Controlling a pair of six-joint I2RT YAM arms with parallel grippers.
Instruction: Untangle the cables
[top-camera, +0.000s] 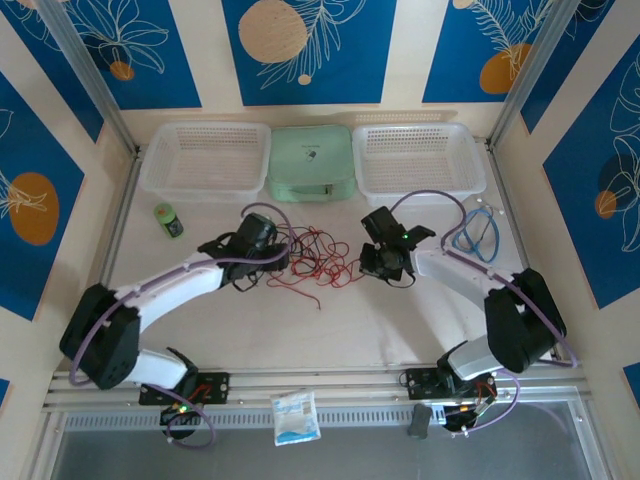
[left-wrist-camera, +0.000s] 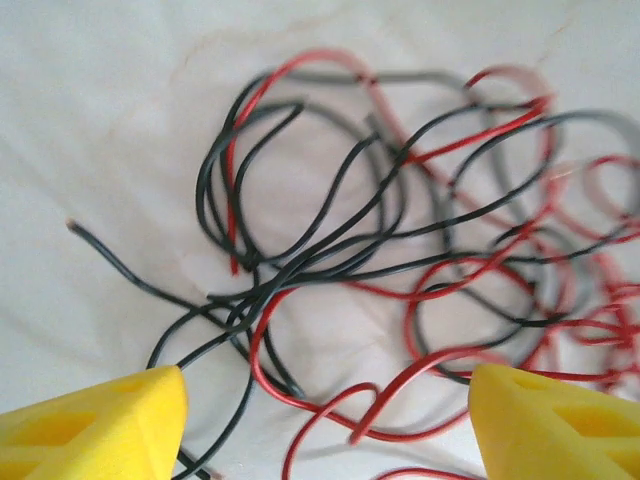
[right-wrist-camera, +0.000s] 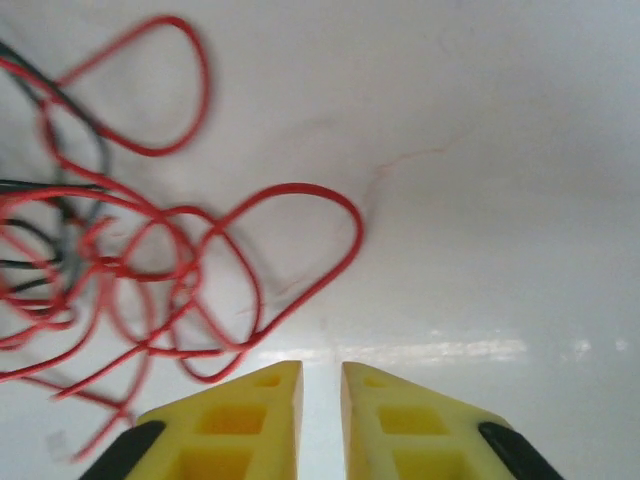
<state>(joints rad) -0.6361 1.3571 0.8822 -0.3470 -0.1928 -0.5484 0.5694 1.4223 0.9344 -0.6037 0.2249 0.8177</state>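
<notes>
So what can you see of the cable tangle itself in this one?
The cables are thin, flexible wires, some bright red, some black, smooth-coated. They lie flat on the white table in one heap of crossing loops, not yet untangled. One black end pokes free at the heap's edge. The left gripper stands open astride the near strands. The right gripper, barely parted, holds nothing beside the outer red loops. The right one doesn't touch them; whether the left does cannot be told.

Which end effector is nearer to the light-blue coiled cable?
Right. The right end effector sits just left of the light-blue coiled cable; the left end effector is much farther left, beyond the tangled red and black cables.
</notes>
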